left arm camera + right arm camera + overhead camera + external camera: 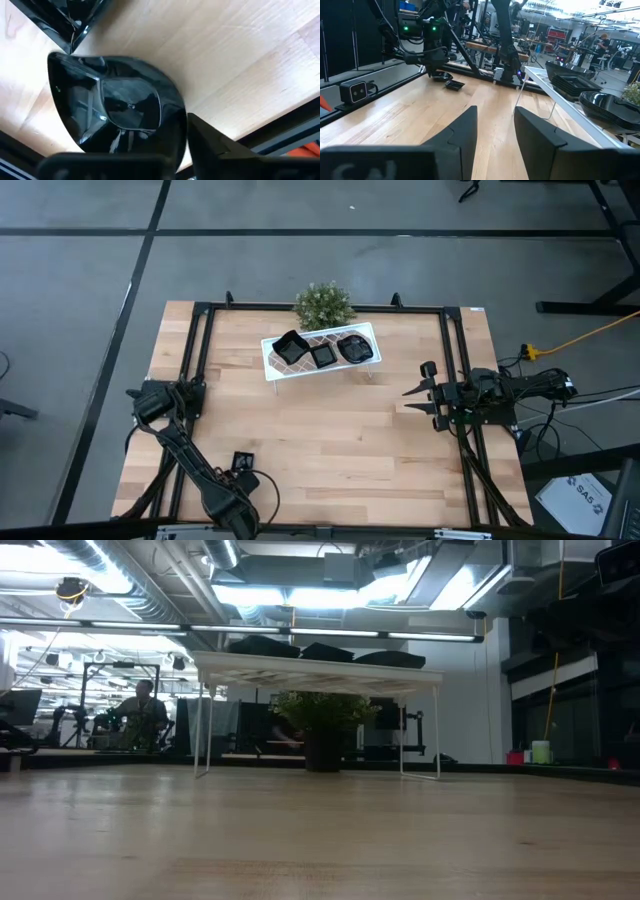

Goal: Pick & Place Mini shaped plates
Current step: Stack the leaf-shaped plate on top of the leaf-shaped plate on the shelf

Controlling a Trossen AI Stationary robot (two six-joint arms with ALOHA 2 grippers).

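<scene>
Left hand (232, 492) was down at the near-left table (330, 450) edge, fingers around a leaf-shaped mini plate (117, 112), though I couldn't tell if it'd clamped. Right hand (492, 131) sat open at the right.

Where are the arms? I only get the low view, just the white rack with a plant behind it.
Observer: The left hand is at the table's near left edge, over a leaf-shaped black plate.
Operator: Anything else lying there?
Observer: A second black plate lies on the wood right beside it.
Operator: And the other arm?
Observer: The right hand hangs open and empty by the table's right edge.
</scene>
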